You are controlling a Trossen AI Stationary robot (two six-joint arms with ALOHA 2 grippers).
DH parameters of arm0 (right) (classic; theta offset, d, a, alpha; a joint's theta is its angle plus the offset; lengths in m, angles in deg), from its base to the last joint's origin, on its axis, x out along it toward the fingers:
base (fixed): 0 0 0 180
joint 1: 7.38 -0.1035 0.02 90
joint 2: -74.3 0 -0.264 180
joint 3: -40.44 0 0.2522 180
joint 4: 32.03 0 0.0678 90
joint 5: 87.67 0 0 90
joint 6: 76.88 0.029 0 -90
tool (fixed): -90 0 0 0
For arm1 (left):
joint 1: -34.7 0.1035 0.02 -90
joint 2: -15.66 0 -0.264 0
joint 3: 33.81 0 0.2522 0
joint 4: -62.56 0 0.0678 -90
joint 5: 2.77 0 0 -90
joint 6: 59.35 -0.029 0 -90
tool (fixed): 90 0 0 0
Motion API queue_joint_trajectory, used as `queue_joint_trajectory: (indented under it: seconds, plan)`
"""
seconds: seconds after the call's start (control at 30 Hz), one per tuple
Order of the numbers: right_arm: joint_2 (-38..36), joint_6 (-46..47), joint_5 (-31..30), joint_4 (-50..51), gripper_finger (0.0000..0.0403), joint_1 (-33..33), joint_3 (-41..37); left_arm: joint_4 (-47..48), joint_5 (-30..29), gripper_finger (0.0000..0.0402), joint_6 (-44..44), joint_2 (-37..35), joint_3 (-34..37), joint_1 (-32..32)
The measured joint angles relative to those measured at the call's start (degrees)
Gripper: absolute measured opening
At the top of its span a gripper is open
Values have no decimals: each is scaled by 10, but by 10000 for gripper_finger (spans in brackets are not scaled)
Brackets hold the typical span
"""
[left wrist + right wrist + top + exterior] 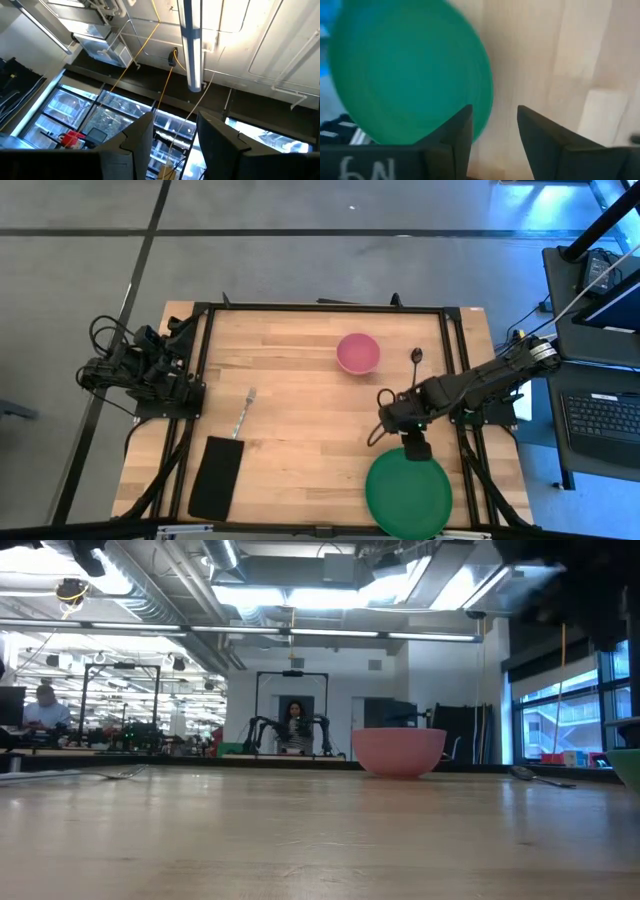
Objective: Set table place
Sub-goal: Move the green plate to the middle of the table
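Note:
The round green plate (408,492) lies flat near the table's near right corner, its rim reaching the near edge. My right gripper (415,448) is open above the plate's far rim; in the right wrist view the gripper (492,127) has the plate (405,70) to one side of its fingers and the rim reaching in between them. The pink bowl (357,352) stands upright at the far middle, with the small dark spoon (416,360) flat to its right. The silver fork (243,412) lies left of centre. My left gripper (175,145) is open, pointing at the ceiling, on the folded arm (140,370) at the left edge.
A black rectangular cloth (217,477) lies at the near left, just near of the fork. Black rails (320,307) frame the light-wood table (300,430). In the low view the bowl (400,750), fork (120,773) and spoon (540,777) show; people sit in the room beyond.

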Motion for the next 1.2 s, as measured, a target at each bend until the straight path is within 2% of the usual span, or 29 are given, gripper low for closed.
queue_joint_trajectory:
  seconds: [0.33,0.73,1.2]
  plan:
    - [0,72,0,-139,136,-15,-134,0,0,147,0,0,0,0]
    - [0,88,9,-205,123,-13,-190,0,0,147,0,0,0,0]
    - [0,120,23,-230,123,-19,-192,0,0,147,0,0,0,0]
